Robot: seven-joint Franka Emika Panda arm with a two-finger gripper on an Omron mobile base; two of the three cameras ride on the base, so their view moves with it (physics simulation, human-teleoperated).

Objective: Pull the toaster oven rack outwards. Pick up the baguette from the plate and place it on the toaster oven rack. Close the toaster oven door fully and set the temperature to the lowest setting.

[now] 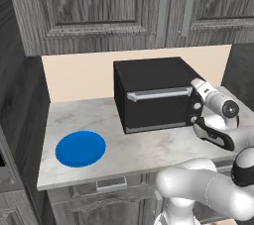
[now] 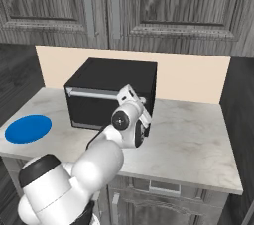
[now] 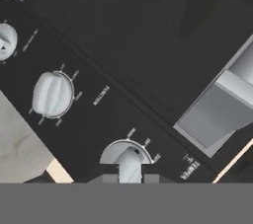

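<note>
Closest to the hand's camera sat a silver knob, with the two dark fingertips rising on either side of its lower edge. They stood only a little apart and seemed pressed against the knob, though the bottom of that view cut off the actual contact. A second knob and a third ran away in a slanted line across the black control panel, each ringed by small white tick marks.

From behind, the gripper was up against the right end of the oven's front, where the knobs were. The door stood upright and shut, its silver bar handle running level along the top edge. Shown large and tilted in the hand's camera, one end of that handle lay to the right of the knobs. With the door shut I couldn't see the rack or the baguette.

On the pale marble counter, the blue plate lay flat and bare, well apart from the oven, out toward the counter's left front. The oven stood back near the cream wall panel, under dark grey wood cabinets.
</note>
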